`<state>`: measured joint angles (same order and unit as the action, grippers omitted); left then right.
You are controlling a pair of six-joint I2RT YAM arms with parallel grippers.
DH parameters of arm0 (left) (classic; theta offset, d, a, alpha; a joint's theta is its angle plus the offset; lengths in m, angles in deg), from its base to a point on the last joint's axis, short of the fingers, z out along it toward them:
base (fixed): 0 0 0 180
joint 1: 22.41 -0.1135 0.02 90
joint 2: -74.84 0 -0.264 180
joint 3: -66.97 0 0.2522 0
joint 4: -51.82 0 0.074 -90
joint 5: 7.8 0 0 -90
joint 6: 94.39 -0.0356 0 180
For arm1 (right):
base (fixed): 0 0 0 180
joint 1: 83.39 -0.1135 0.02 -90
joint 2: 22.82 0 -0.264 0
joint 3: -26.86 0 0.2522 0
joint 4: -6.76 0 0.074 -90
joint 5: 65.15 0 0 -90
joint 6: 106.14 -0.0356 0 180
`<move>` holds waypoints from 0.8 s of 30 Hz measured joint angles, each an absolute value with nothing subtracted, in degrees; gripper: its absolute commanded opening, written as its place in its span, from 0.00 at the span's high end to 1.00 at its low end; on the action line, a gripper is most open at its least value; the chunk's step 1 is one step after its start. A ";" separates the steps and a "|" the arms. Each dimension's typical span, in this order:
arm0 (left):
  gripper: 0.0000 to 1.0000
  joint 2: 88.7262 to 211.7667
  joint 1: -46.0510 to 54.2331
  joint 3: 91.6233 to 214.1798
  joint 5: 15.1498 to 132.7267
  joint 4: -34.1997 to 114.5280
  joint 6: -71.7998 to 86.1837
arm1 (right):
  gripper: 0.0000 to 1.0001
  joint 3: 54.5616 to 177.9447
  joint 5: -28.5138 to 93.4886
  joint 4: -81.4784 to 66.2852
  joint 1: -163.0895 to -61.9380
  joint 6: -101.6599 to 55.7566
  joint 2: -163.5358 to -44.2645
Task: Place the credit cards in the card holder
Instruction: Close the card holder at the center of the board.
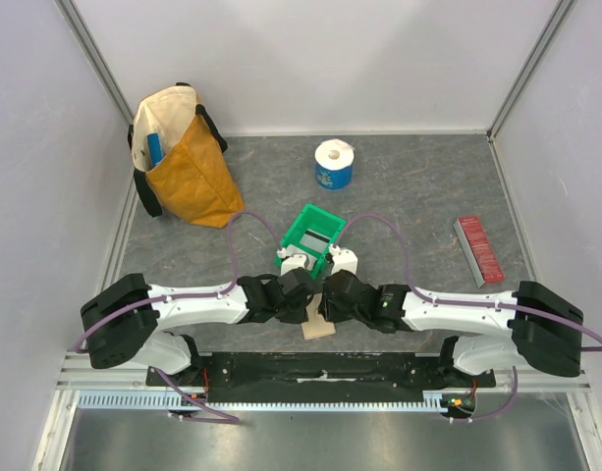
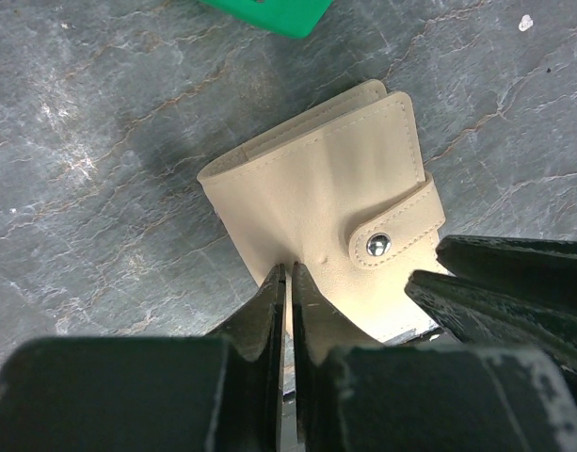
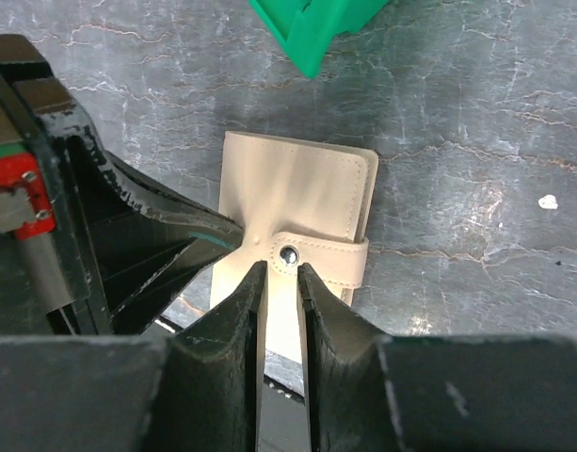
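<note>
Over the table, the top camera shows the left arm (image 1: 197, 302) and right arm (image 1: 458, 309) meeting at six o'clock, close to the near edge. The wallet (image 1: 318, 329) lies under both wrists, only partly visible. The cards (image 1: 310, 238) sit in the green bin (image 1: 327, 215), just beyond at twelve o'clock; none is in the wallet.

From the left wrist, the wallet is folded flat and its tab (image 2: 392, 240) is snapped closed. The left gripper (image 2: 288, 282) is closed to a hairline slit on the wallet's near edge at six o'clock. I judge this to be a pinch on the cover. The other gripper's fingers crowd in at four o'clock.

From the right wrist, the right gripper (image 3: 280, 278) has a narrow gap at the snap end of the tab. It is still closing and does not yet clamp the tab.

Risks noted:
- The two grippers work almost touching, so a small correction could knock them together.
- The left pinch is shallow on soft material. A pull on the snap could strip it loose and drag the wallet along.
- If the snap resists, the wallet may lift or flip rather than open.
</note>
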<state>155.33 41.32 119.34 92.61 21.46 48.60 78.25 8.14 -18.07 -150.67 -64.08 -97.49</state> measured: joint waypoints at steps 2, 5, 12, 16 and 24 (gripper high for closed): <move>0.92 155.33 41.32 119.36 92.61 21.44 48.63 | 0.76 78.51 8.09 -17.90 -150.67 -64.08 -98.48; 0.92 155.33 41.29 119.36 92.64 21.44 48.63 | 0.76 78.53 8.62 -16.85 -150.67 -64.19 -100.68; 0.92 155.31 41.29 119.36 92.72 21.39 48.63 | 0.82 78.57 9.08 -15.06 -150.65 -64.71 -104.01; 0.92 155.02 40.81 119.34 92.16 21.09 48.69 | 0.83 79.84 8.07 -17.13 -150.78 -65.06 -104.97; 0.92 154.26 39.98 119.12 92.53 21.39 48.71 | 0.84 82.11 6.48 -19.86 -151.42 -65.15 -107.68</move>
<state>154.26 39.98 119.12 92.53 21.39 48.71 82.11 6.48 -19.86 -151.42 -65.15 -107.68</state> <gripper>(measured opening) 0.083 0.173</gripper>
